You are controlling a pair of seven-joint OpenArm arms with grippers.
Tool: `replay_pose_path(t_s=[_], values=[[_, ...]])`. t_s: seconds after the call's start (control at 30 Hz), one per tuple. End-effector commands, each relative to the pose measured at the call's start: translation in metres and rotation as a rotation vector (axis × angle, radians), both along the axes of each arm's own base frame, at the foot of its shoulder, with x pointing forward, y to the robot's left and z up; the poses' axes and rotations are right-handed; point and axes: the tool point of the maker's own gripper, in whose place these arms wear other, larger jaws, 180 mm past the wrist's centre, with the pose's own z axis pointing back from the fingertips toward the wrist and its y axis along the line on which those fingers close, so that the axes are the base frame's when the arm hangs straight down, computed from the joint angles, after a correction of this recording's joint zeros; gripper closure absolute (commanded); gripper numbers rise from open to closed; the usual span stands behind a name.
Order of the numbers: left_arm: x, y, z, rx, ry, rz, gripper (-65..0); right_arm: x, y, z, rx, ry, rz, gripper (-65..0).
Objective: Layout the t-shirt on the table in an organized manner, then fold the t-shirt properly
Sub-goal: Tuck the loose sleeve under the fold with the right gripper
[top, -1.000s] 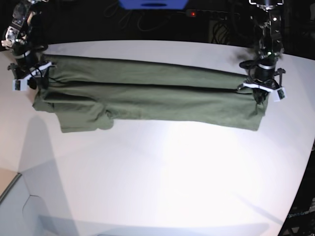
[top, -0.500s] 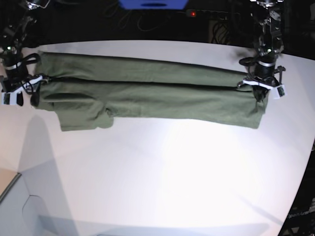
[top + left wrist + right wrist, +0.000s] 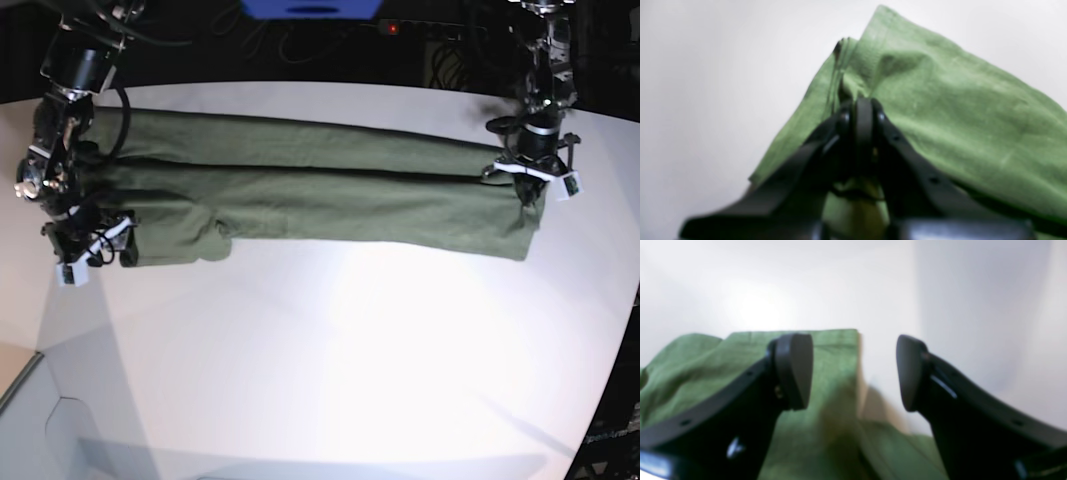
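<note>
Under the left gripper [image 3: 862,113], pinched t-shirt [image 3: 300,190] fold hidden, close views blurred

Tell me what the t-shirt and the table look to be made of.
The t-shirt: soft woven or knit cloth, likely cotton, matte olive-green; it creases, folds and drapes limply, and the left wrist view shows a fine fabric grain.
The table: a hard, smooth white top, perhaps laminate or painted board; it shows a soft glare from the light and no grain.
</note>
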Motion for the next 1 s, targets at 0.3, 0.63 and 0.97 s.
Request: replay_pose_path(t_s=[0.3,0.63,0.97], values=[[-0.037,-0.004,-0.035,-0.035,0.185,0.003,-0.3,0.026,-0.006,-0.007,0.071,-0.02,-0.026,-39.1],[-0.034,-0.004,-0.033,-0.035,0.178,0.004,-0.3,-0.001,0.022,-0.04,0.058,0.073,0.063,-13.3],[-0.032,-0.004,-0.032,-0.035,0.176,0.002,-0.3,0.01,0.02,0.001,-0.002,-0.039,0.085,0.0]])
